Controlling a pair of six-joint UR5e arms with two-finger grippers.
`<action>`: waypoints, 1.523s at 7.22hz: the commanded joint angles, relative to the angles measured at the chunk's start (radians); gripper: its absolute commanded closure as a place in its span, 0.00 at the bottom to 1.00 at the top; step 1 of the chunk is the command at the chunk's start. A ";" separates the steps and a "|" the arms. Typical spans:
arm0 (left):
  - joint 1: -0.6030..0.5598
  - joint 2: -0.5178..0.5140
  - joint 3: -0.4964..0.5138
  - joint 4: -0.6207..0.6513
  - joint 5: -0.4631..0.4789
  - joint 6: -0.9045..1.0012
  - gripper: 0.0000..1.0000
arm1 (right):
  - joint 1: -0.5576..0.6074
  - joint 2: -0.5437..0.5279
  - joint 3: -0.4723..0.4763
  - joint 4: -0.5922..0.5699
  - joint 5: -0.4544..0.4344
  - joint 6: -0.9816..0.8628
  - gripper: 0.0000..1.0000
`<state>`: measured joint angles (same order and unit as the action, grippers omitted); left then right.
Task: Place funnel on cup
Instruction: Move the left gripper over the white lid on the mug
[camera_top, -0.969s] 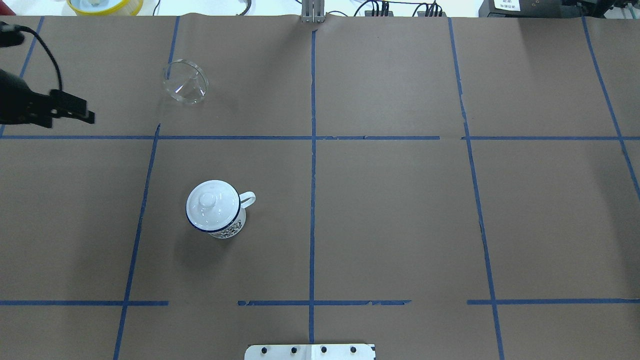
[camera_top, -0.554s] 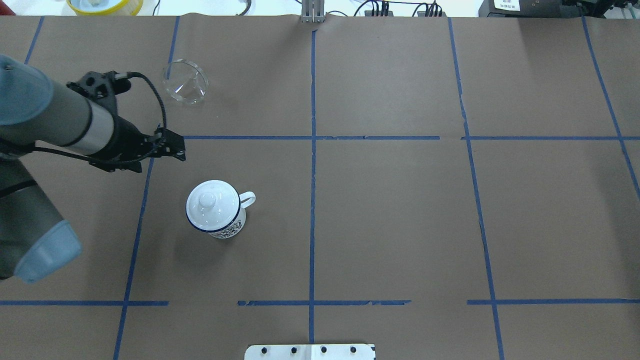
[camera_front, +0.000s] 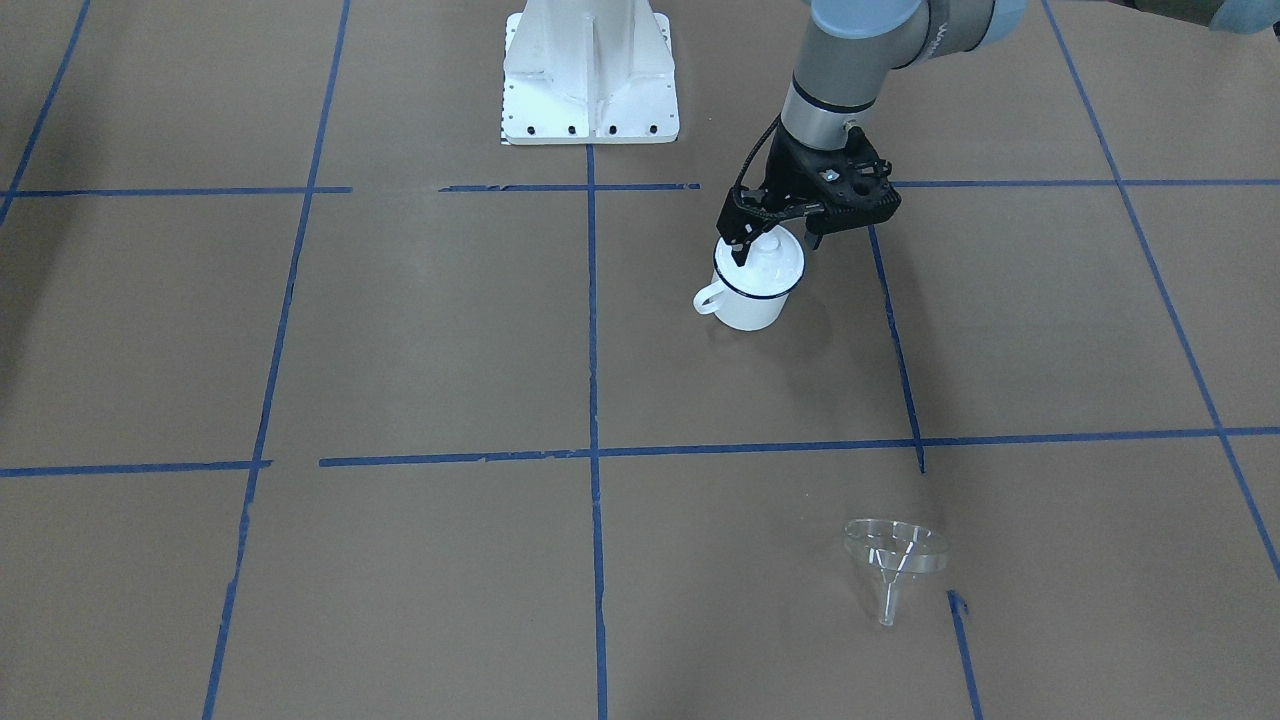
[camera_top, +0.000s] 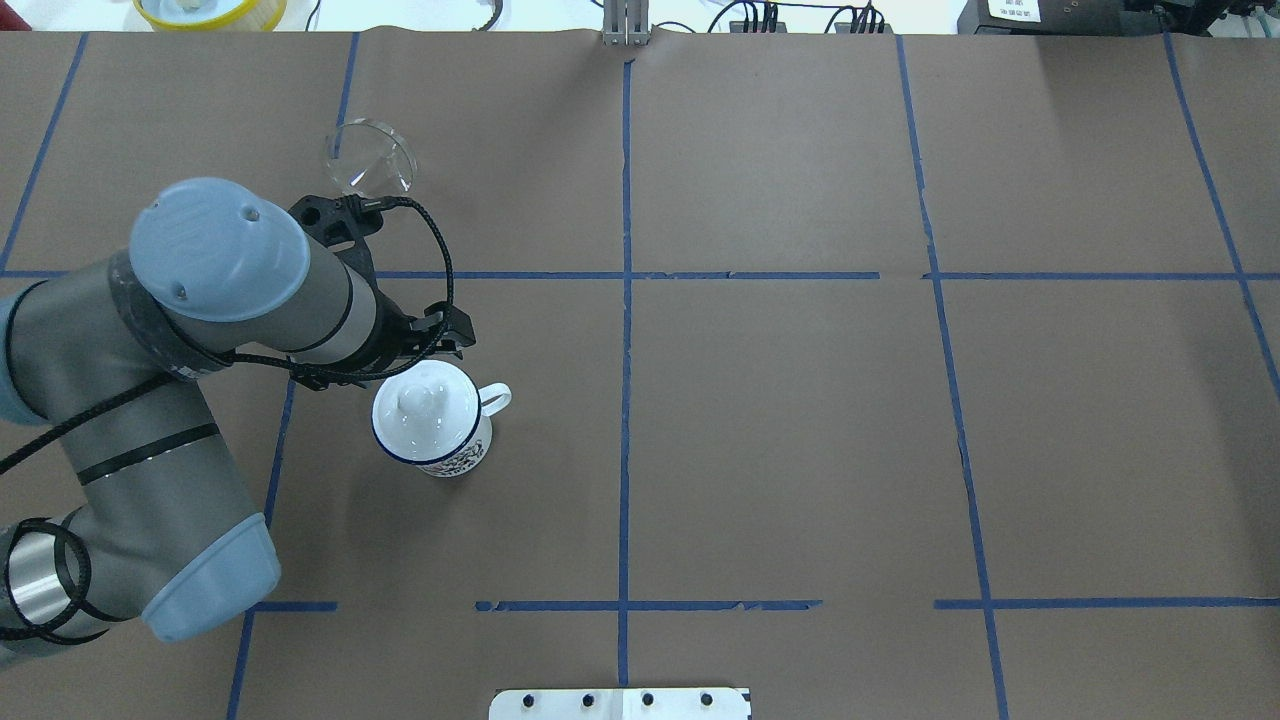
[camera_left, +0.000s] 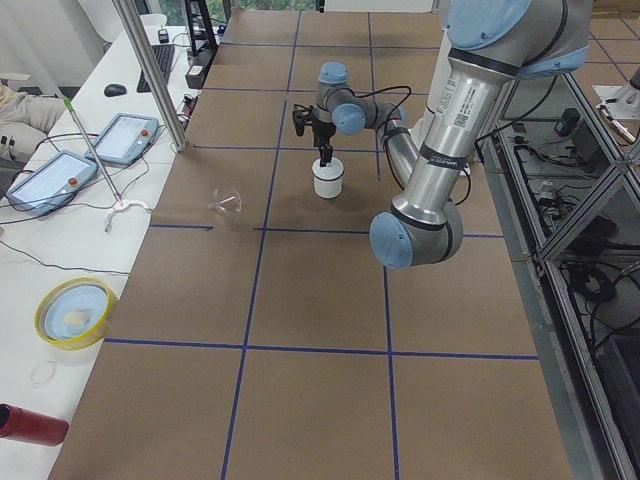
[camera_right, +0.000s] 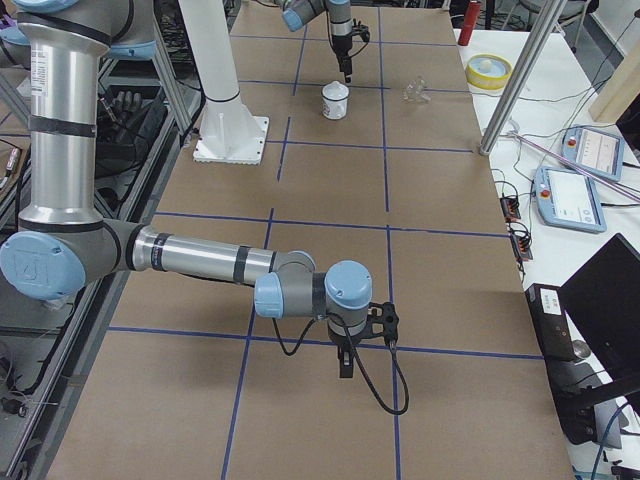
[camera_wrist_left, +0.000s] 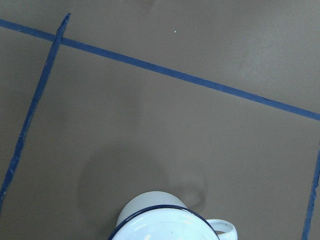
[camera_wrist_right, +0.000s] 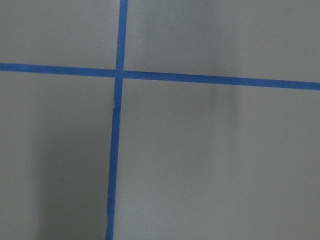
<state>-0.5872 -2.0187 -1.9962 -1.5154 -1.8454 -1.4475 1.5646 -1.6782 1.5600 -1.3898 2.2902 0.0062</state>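
Note:
The cup (camera_top: 462, 452), a white mug with a dark blue rim, stands left of centre with a white knobbed lid (camera_top: 418, 405) on it. It also shows in the front view (camera_front: 748, 308) and at the bottom edge of the left wrist view (camera_wrist_left: 165, 227). My left gripper (camera_front: 775, 243) is open and hangs just over the lid, one finger on each side of the knob. The clear funnel (camera_top: 370, 168) lies on its side, far behind the cup, untouched; it also shows in the front view (camera_front: 893, 550). My right gripper (camera_right: 345, 362) shows only in the right side view, low over bare paper; I cannot tell its state.
The brown paper carries blue tape lines. The white base plate (camera_top: 620, 703) is at the near edge. A yellow bowl (camera_top: 210, 10) and a metal post (camera_top: 625, 25) stand beyond the far edge. Tablets (camera_left: 125, 135) lie on the side bench.
My left arm has swung in from the left edge to above the cup's lid. The cup and funnel have not moved.

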 joint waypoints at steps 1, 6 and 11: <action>0.020 0.000 0.002 0.003 0.023 -0.007 0.06 | 0.000 0.000 0.000 0.000 0.000 0.000 0.00; 0.041 0.000 -0.009 0.006 0.023 -0.008 0.11 | 0.000 0.000 0.000 0.000 0.000 0.000 0.00; 0.046 0.003 -0.015 0.049 0.025 -0.005 0.61 | 0.000 0.000 0.000 0.000 0.000 0.000 0.00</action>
<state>-0.5401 -2.0155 -2.0100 -1.4719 -1.8209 -1.4539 1.5647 -1.6782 1.5601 -1.3898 2.2902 0.0061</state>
